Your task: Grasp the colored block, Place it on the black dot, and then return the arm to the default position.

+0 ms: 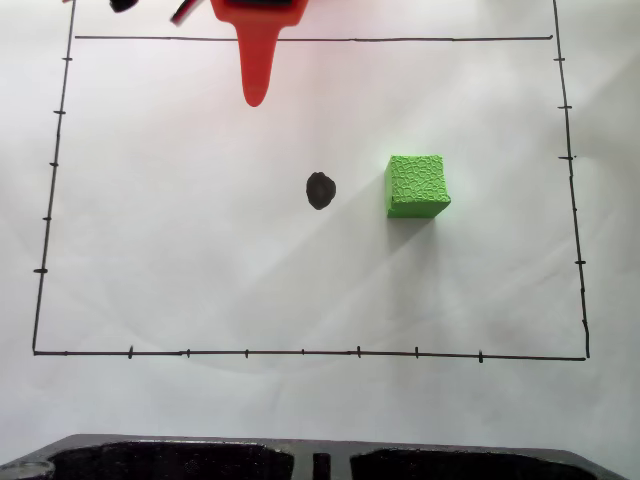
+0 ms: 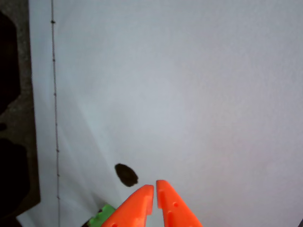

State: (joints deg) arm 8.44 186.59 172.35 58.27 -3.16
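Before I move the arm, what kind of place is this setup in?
Probably a hobby or lab tabletop test rig: a white paper sheet with a hand-drawn border and tick marks, a black dot as target, a green cube, and a 3D-printed orange gripper.

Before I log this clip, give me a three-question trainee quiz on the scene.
1. True or false: the block sits on the dot.
2. In the fixed view, the block lies to which side of the dot? A) left B) right C) directly below
3. Fill in: in the wrist view the gripper has its fingertips nearly ____ with nothing between them.

Key:
1. False; bare paper separates them.
2. B.
3. Touching, so it is shut and empty, the block not yet grasped.
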